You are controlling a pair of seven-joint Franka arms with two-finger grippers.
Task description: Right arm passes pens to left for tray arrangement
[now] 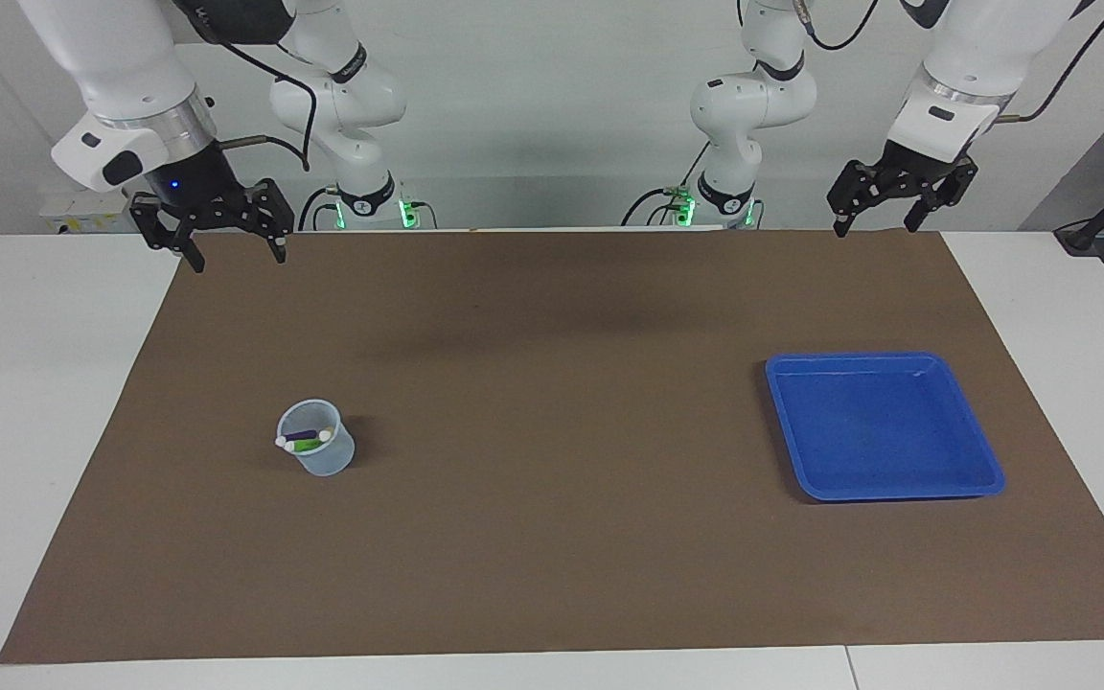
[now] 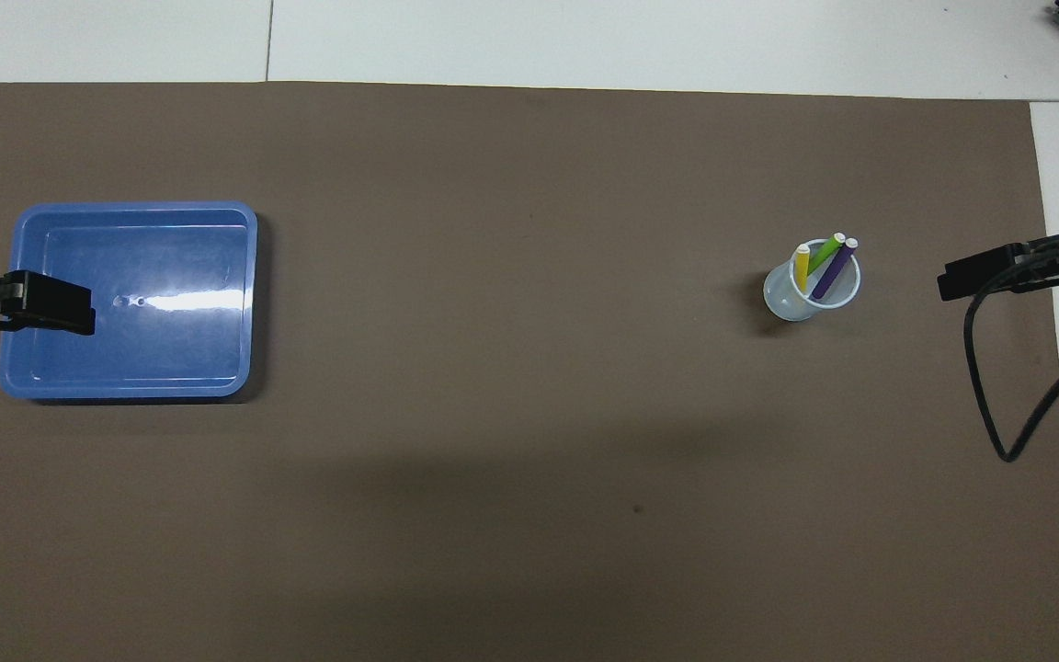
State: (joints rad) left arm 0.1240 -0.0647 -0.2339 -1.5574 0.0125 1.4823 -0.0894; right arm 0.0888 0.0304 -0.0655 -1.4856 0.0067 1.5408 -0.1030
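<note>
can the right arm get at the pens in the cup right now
Probably yes. The right gripper hangs open and empty toward its own end of the table, the pens stand upright in the open cup, and nothing lies between.

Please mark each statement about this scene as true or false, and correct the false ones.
1. The three pens stand in the cup. True.
2. The tray already holds one pen. False: it holds nothing.
3. The right gripper grips the purple pen. False: it is open, raised over the mat's edge, holding nothing.
4. The left gripper is open and raised. True.
5. The cup lies tipped on its side. False: it stands upright.
</note>
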